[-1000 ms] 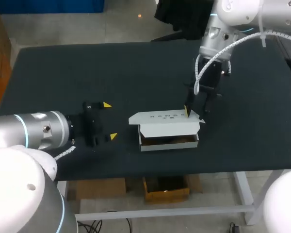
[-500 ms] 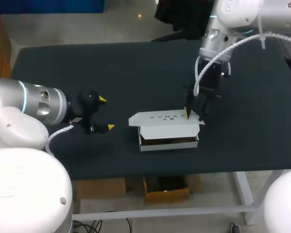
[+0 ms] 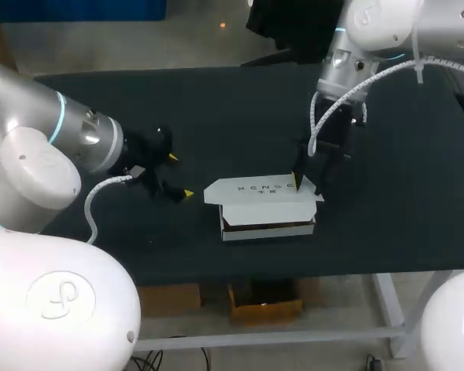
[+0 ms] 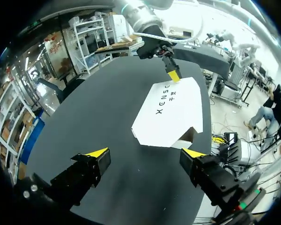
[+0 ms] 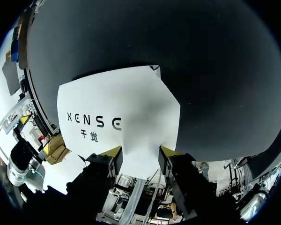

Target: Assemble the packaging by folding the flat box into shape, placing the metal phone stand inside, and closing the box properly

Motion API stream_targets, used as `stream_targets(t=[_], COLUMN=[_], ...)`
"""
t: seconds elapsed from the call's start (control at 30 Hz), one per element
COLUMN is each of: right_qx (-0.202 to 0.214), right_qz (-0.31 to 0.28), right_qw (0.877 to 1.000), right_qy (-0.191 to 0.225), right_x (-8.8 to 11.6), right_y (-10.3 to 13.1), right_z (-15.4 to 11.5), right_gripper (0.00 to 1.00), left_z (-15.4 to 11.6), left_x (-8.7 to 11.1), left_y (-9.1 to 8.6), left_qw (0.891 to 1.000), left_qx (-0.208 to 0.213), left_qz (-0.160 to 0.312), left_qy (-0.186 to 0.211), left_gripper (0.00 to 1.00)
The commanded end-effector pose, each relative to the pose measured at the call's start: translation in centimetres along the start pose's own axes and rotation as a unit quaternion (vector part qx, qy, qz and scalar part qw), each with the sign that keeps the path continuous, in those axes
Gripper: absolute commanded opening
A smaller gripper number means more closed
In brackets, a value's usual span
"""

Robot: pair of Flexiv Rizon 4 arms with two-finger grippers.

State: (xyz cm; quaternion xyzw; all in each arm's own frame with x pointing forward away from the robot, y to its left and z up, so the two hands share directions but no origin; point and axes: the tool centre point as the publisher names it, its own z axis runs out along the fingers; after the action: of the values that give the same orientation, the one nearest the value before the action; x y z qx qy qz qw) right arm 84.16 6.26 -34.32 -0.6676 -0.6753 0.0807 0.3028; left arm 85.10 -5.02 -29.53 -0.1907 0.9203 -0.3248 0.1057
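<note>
the white cardboard box (image 3: 267,230) lies on the matte black table (image 3: 216,108). it is a low rectangle, and its wide printed lid (image 3: 263,193), corners cut at a slant, slopes just above a brown slit of interior that is too dark to read. left of the box and apart from it, the left gripper (image 3: 179,175) hovers, its yellow-tipped fingers spread wide around nothing. at the lid's far right edge the right gripper (image 3: 308,184) meets the smooth card; whether it clamps it i cannot tell.
</note>
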Motion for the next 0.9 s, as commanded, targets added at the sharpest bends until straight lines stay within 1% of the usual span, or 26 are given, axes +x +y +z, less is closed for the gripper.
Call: stream_targets(t=[0.03, 0.07, 0.13, 0.17, 0.2, 0.27, 0.33, 0.57, 0.83, 0.87, 0.9], right_qx=[-0.012, -0.013, -0.018, -0.02, -0.023, -0.028, -0.034, -0.056, -0.067, -0.068, -0.071], right_qz=[0.0, 0.0, 0.002, 0.002, 0.002, 0.002, 0.001, -0.002, -0.012, -0.013, -0.013], right_qw=[1.0, 1.0, 1.0, 1.0, 1.0, 1.0, 0.999, 0.998, 0.998, 0.997, 0.997], right_qy=[0.0, 0.0, -0.002, -0.001, -0.001, -0.002, -0.001, 0.003, 0.014, 0.015, 0.016], right_x=[-0.1, -0.2, -0.2, -0.3, -0.3, -0.4, -0.4, -0.7, -1.1, -1.1, -1.1], right_y=[-0.5, -0.5, -0.5, -0.5, -0.5, -0.5, -0.6, -0.7, -0.3, -0.3, -0.2], right_z=[0.5, 0.5, 0.6, 0.7, 0.7, 0.8, 0.8, 1.2, 2.0, 2.1, 2.1], right_gripper=[0.48, 0.48, 0.49, 0.49, 0.49, 0.49, 0.49, 0.5, 0.5, 0.51, 0.5], left_z=[0.0, 0.0, 0.0, 0.1, 0.1, 0.1, 0.1, 0.1, 0.1, 0.0, 0.1], left_x=[-0.4, -0.4, -0.5, -0.6, -0.7, -0.7, -0.8, -0.8, -0.8, -0.8, -0.9], left_y=[-0.7, -0.7, -0.7, -0.7, -0.8, -0.7, -0.8, -0.8, -0.8, -1.0, -1.2], left_qw=[0.992, 0.99, 0.986, 0.983, 0.982, 0.978, 0.977, 0.977, 0.977, 0.976, 0.974], left_qx=[-0.095, -0.099, -0.109, -0.113, -0.116, -0.127, -0.145, -0.145, -0.145, -0.15, -0.156], left_qz=[-0.069, -0.098, -0.119, -0.14, -0.143, -0.166, -0.157, -0.157, -0.157, -0.156, -0.164], left_qy=[0.036, 0.033, 0.034, 0.034, 0.033, 0.011, 0.006, 0.006, 0.006, -0.008, -0.019], left_gripper=[1.0, 1.0, 1.0, 1.0, 1.0, 1.0, 1.0, 1.0, 1.0, 1.0, 1.0])
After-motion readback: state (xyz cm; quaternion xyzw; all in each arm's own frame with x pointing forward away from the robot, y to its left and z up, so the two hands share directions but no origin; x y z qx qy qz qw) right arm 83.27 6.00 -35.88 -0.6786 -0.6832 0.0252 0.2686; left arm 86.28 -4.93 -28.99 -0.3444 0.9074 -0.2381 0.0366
